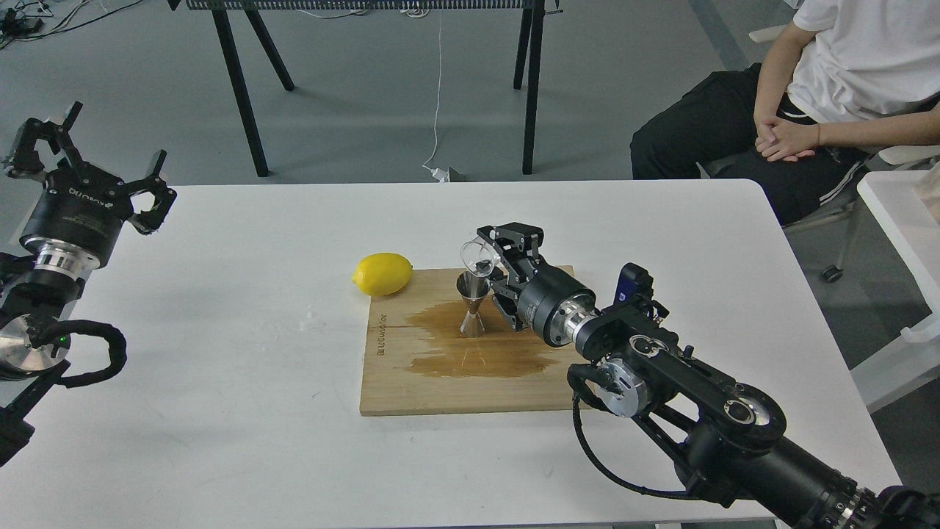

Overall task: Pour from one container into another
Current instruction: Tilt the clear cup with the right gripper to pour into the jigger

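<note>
The small clear cup [479, 257] is tipped on its side, its mouth facing left and down just above the jigger's top rim. My right gripper [499, 258] is shut on it, reaching in from the right. The steel jigger [474, 303] stands upright on the wooden board [411, 382], in the middle of a dark wet stain. Far to the left, my left gripper [88, 158] is raised at the table's left edge, open and empty.
A yellow lemon [382, 273] lies at the board's back left corner. A seated person [822, 81] is beyond the table's back right corner. Black table legs [242, 88] stand behind the table.
</note>
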### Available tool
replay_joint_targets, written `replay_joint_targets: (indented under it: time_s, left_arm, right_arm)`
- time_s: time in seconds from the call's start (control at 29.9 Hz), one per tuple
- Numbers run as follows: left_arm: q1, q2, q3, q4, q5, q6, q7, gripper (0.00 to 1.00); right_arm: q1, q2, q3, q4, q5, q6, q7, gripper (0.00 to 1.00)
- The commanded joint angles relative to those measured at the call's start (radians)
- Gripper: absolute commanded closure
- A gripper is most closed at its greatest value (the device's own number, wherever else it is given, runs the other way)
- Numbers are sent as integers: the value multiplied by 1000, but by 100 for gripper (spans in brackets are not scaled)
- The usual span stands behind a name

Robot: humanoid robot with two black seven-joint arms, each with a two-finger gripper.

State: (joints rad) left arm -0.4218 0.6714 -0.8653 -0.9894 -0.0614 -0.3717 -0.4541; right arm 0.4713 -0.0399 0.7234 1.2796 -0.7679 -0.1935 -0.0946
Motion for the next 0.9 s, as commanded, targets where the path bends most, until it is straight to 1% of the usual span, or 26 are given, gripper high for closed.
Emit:
replay_joint_targets:
  time_s: [0.0, 0.3, 0.87]
  left_arm:
    - [0, 2, 0, 0, 0, 0, 0, 0]
    - [6, 2, 0, 0, -1, -1, 0, 0]
    - [9, 1, 0, 0, -3, 0, 0, 0]
  right_arm:
    - [3, 2, -15, -2, -43, -7, 1, 70]
    - [36, -5, -45, 0, -59, -15, 1, 70]
    - [44, -11, -68, -5, -208, -15, 1, 71]
